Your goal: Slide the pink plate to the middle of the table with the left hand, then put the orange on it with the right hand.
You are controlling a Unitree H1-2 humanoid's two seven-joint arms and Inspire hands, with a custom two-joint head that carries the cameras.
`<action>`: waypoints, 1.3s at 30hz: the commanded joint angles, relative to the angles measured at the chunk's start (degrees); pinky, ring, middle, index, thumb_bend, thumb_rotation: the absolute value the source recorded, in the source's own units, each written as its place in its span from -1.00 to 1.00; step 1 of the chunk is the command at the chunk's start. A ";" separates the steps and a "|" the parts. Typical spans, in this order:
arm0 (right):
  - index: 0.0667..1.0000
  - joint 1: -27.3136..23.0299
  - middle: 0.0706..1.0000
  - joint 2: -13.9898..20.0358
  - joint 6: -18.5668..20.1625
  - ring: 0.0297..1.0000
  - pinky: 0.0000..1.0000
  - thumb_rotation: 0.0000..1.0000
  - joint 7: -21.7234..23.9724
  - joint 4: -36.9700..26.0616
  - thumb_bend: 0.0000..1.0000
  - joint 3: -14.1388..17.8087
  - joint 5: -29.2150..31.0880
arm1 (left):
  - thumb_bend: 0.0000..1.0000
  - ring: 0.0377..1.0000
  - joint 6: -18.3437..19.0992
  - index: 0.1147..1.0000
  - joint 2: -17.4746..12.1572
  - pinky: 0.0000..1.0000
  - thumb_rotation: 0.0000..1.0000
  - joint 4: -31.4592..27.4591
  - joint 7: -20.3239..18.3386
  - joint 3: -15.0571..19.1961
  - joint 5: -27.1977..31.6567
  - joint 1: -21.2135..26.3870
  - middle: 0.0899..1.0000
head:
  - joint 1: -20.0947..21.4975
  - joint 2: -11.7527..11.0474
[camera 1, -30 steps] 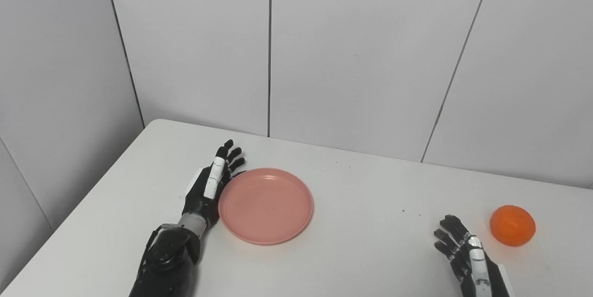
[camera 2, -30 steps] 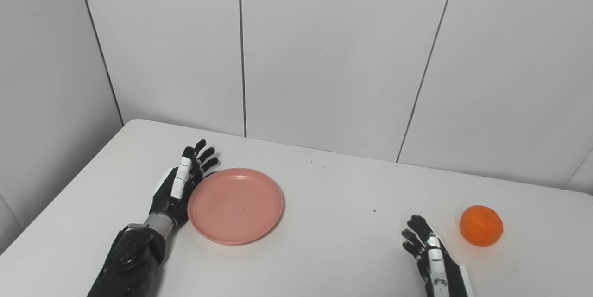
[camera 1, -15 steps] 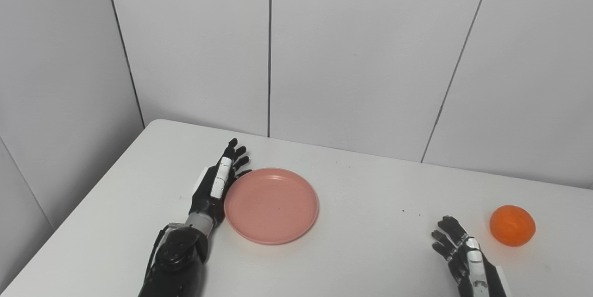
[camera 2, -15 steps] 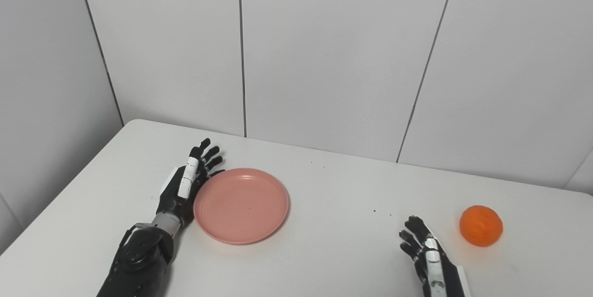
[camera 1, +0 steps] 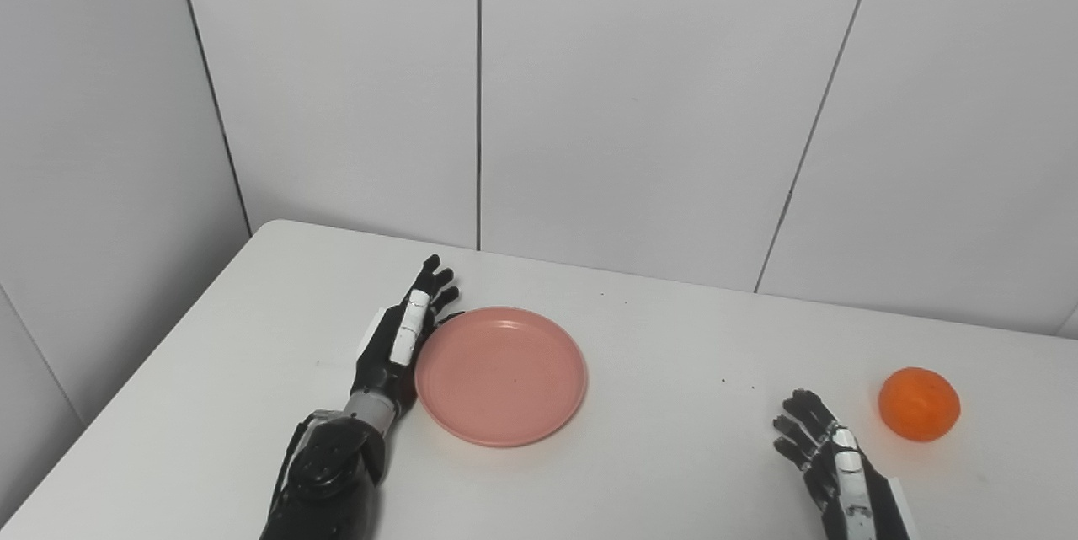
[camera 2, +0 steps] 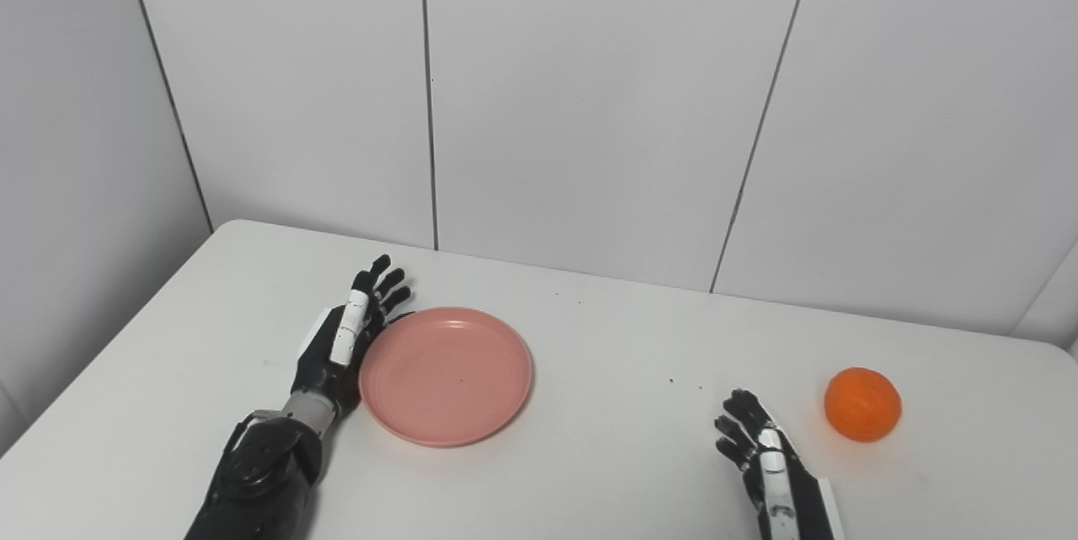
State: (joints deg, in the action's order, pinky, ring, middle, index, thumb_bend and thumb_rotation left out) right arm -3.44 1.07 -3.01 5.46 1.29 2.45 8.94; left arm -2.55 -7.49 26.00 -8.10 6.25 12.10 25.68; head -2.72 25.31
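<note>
One pink plate [camera 1: 501,376] is seen flat on the white table [camera 1: 657,338], left of the middle; nothing is held in it; one left hand [camera 1: 402,339] is laid along its left rim, touching it, fingers straight and spread, nothing gripped; one orange [camera 1: 919,403] is set far to the right, well apart from the plate; one right hand [camera 1: 821,460] is kept near the orange, not touching, fingers spread and empty.
</note>
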 commanded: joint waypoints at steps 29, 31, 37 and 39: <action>0.62 3.55 0.70 -3.70 1.67 0.68 0.70 0.85 -1.54 1.03 0.63 -2.29 -1.63 | 0.99 0.94 3.04 1.00 5.17 0.77 0.76 -1.70 -0.38 -3.19 -0.64 1.10 1.00 | 7.05 1.02; 0.63 3.49 0.71 -3.79 1.45 0.69 0.71 0.87 -1.75 1.16 0.65 -2.59 -2.12 | 0.98 0.95 2.59 1.00 5.48 0.78 0.76 -1.31 -0.54 -3.28 -0.64 1.12 1.00 | 7.68 1.01; 0.66 3.23 0.72 -4.27 0.85 0.70 0.70 0.89 -2.01 1.60 0.67 -2.96 -2.66 | 0.96 0.94 2.11 1.00 6.62 0.80 0.75 -0.90 -0.36 -3.28 -0.53 1.17 1.00 | 8.37 1.14; 0.66 3.14 0.72 -4.44 0.95 0.71 0.70 0.89 -2.04 1.62 0.67 -3.00 -2.72 | 0.96 0.94 2.04 1.00 7.03 0.80 0.75 -0.74 -0.34 -3.22 -0.41 1.20 1.00 | 8.69 1.15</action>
State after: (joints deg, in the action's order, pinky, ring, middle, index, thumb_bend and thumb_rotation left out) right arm -2.37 -1.98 -2.44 3.49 -0.21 0.26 5.95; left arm -0.78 -1.15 24.80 -8.74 3.39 11.98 25.89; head 5.98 26.46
